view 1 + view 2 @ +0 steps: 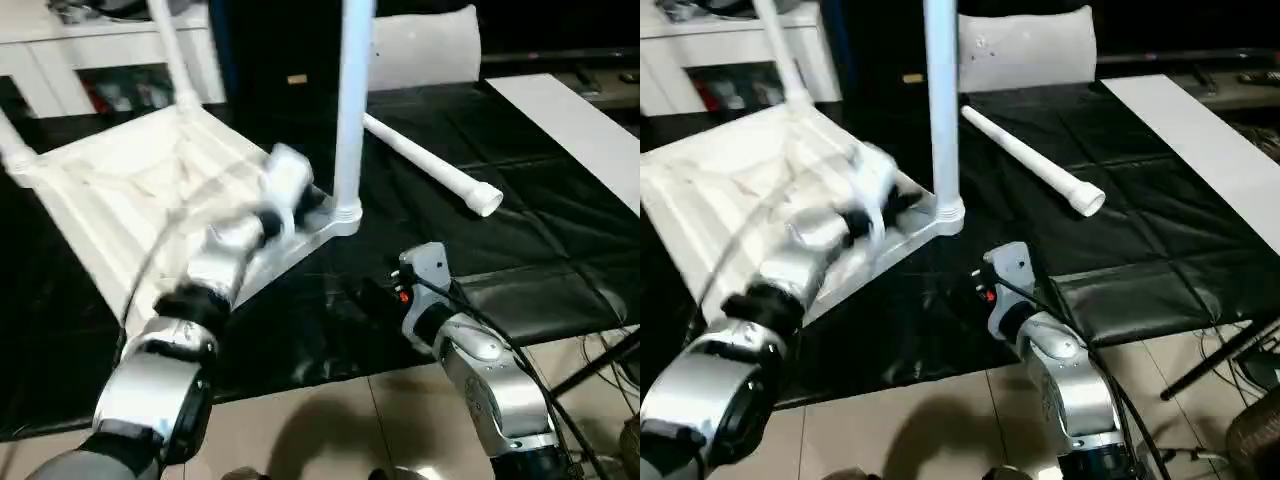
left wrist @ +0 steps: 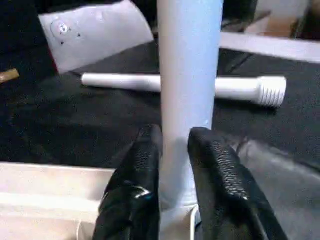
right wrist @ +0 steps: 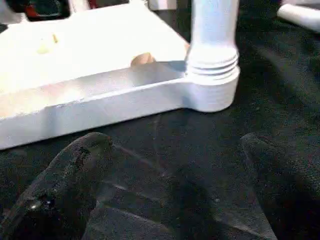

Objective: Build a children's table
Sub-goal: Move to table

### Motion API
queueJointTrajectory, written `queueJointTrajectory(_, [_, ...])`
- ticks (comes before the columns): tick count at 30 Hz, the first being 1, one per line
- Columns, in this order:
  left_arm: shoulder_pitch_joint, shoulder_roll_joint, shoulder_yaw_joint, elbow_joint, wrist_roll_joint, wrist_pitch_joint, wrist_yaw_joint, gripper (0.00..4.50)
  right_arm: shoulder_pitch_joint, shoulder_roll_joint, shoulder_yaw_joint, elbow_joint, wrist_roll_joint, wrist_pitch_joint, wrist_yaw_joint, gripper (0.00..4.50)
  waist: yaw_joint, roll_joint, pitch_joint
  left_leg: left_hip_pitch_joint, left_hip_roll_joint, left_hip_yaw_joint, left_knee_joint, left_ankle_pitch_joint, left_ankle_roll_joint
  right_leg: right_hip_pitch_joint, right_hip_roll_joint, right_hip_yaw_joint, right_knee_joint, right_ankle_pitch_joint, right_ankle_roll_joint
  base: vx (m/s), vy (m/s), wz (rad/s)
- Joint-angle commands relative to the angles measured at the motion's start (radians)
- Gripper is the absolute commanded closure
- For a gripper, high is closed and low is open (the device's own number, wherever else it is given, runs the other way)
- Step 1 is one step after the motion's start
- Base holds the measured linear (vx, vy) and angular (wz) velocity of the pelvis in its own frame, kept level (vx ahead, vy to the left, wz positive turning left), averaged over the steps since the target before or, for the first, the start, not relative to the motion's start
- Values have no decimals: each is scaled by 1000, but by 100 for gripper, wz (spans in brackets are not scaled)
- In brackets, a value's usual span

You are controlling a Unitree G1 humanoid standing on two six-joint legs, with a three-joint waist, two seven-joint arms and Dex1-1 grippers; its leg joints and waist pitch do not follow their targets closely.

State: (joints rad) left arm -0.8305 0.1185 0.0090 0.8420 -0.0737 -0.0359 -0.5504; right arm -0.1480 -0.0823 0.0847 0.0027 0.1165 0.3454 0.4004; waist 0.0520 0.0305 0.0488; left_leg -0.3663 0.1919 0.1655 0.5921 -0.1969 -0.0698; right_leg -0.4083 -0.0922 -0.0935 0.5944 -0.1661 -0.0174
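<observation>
The white tabletop [image 1: 130, 190] lies underside up on the black cloth, tilted, with ribs showing. One white leg [image 1: 350, 110] stands upright in its near corner socket [image 3: 212, 90]. My left gripper [image 2: 175, 155] is at the base of that leg, with its fingers [image 2: 145, 165] pressed against both sides of it. Two more legs [image 1: 175, 55] rise from the far corners. A loose leg [image 1: 430, 165] lies on the cloth behind the upright one. My right gripper [image 3: 175, 165] hovers low over the cloth just in front of the socket, its jaws wide apart and holding nothing.
A white flat bag [image 1: 425, 45] leans at the back. A long white board [image 1: 580, 120] lies along the right side. A white cabinet [image 1: 60, 50] stands at the back left. The cloth's front edge meets tiled floor [image 1: 330, 420], with cables at the lower right.
</observation>
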Motion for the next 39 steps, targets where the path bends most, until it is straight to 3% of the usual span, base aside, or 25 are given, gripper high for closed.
queueJointTrajectory(1, [49,21,46,-83,-29,17,53,318,-3,7,-14,-23,20,0,-5,0,-4,-2,-61,1,27,-4,-69,-200,51,67,-52,47,-78,-251,-183,0,0,0])
queueJointTrajectory(5, [135,81,62,-202,2,67,116,292,5,6,-16,-50,34,2,6,0,-12,3,-68,0,29,-8,-69,-183,43,69,-51,47,-70,-218,-173,0,0,0])
queueJointTrajectory(6, [158,94,69,-236,7,81,129,280,8,4,-13,-56,33,1,8,0,-15,-3,-68,-2,31,-10,-69,-167,45,71,-52,47,-63,-200,-176,0,0,0])
queueJointTrajectory(7, [158,94,69,-236,7,81,129,268,8,4,-13,-56,33,1,8,0,-17,2,-67,1,28,-6,-67,-157,50,63,-46,47,-68,-192,-176,0,0,0])
queueJointTrajectory(8, [217,114,90,-328,17,110,154,268,13,4,-11,-66,38,-2,12,0,-17,-4,-67,2,28,-6,-67,-157,52,63,-45,47,-69,-194,-176,0,0,0])
queueJointTrajectory(9, [232,116,95,-352,17,117,158,255,13,3,-10,-65,32,-4,5,0,-17,2,-66,-1,34,-8,-69,-145,52,64,-48,48,-63,-171,-187,0,0,0])
queueJointTrajectory(10, [280,120,113,-432,17,139,170,255,14,2,-7,-62,11,-9,-17,0,-15,-2,-70,1,38,-10,-69,-138,47,66,-52,48,-56,-160,-194,0,0,0])
queueJointTrajectory(11, [289,118,115,-446,16,142,172,255,14,2,-7,-62,10,-7,-18,0,-17,-2,-65,-1,36,-6,-70,-139,52,62,-49,48,-63,-167,-194,0,0,0])
queueJointTrajectory(12, [388,95,148,-604,1,172,185,223,16,-1,1,-58,3,25,-31,0,-15,-2,-68,1,37,-7,-69,-144,46,64,-51,49,-58,-170,-199,0,0,0])
queueJointTrajectory(13, [423,76,159,-657,-19,201,189,223,18,1,1,-58,1,36,-37,0,-18,-2,-61,-4,37,-5,-73,-154,48,59,-48,49,-65,-186,-198,0,0,0])
queueJointTrajectory(14, [446,67,161,-693,-38,227,198,221,21,2,1,-60,5,41,-37,0,-18,-2,-62,-2,37,-4,-71,-166,45,61,-48,49,-65,-199,-198,0,0,0])
queueJointTrajectory(15, [455,64,163,-705,-41,237,204,203,22,3,2,-61,5,40,-38,0,-14,0,-61,6,35,-1,-71,-199,42,52,-47,51,-73,-238,-188,0,0,0])
queueJointTrajectory(17, [471,59,165,-727,-46,257,217,190,24,4,3,-64,5,39,-40,0,-12,-1,-57,5,33,-1,-75,-238,32,49,-45,51,-79,-288,-164,0,0,0])
queueJointTrajectory(18, [542,56,145,-797,-47,273,232,178,32,2,7,-77,2,42,-45,0,-11,-6,-56,8,33,-2,-76,-261,25,48,-45,50,-81,-319,-146,0,0,0])
queueJointTrajectory(19, [614,51,118,-872,-55,286,243,173,42,-1,8,-95,-2,48,-56,0,-15,-10,-50,-7,34,-7,-83,-269,20,56,-46,48,-80,-357,-124,0,0,0])
queueJointTrajectory(20, [617,51,117,-875,-55,287,243,173,42,-1,8,-96,-2,49,-57,0,-12,-6,-56,-3,38,-9,-82,-261,14,57,-49,49,-77,-351,-121,0,0,0])
queueJointTrajectory(22, [662,41,100,-930,-43,305,252,173,53,-2,3,-110,-4,52,-69,0,-21,-7,-52,0,30,-4,-80,-282,12,45,-41,51,-89,-393,-95,0,0,0])
queueJointTrajectory(28, [715,7,103,-992,-23,327,277,173,76,-5,-16,-142,0,51,-85,0,-20,-14,-51,-2,30,-6,-81,-283,11,43,-41,51,-95,-424,-56,0,0,0])
queueJointTrajectory(39, [717,1,82,-1032,-5,365,333,173,68,-9,-14,-142,-5,53,-109,0,-22,-19,-53,-3,31,-7,-80,-255,8,44,-35,49,-89,-370,-61,0,0,0])
